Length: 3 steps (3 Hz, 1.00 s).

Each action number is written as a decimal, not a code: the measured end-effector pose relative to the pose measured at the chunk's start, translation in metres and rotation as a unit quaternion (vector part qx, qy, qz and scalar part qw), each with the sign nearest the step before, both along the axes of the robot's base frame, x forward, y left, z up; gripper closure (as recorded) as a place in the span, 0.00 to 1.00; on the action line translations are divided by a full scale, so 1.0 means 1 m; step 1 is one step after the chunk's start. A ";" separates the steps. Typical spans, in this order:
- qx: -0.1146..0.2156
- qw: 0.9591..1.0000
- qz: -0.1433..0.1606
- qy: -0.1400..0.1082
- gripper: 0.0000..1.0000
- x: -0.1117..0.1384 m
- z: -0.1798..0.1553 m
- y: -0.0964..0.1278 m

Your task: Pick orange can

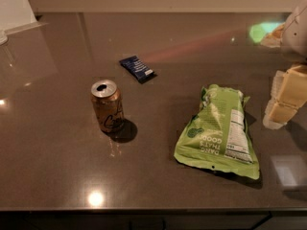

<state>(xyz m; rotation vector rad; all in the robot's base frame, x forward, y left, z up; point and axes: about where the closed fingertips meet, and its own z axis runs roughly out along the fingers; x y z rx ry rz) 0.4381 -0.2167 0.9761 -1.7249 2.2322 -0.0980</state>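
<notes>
The orange can stands upright on the dark countertop, left of centre. It is orange-gold with a silver top, an open tab hole and black cursive script on its side. My gripper is at the far right edge of the camera view, cream-coloured, hanging well above the counter. It is well away from the can, with a green snack bag between them. It holds nothing that I can see.
A green snack bag lies flat right of centre, next to the gripper. A small dark blue packet lies behind the can. The counter's front edge runs along the bottom; a wall stands at the back.
</notes>
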 end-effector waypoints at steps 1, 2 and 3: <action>0.000 1.000 0.000 0.000 0.00 0.000 0.000 0.000; 0.012 1.000 0.007 0.003 0.00 0.002 0.000 0.005; 0.046 0.998 0.030 0.007 0.00 0.008 -0.004 0.026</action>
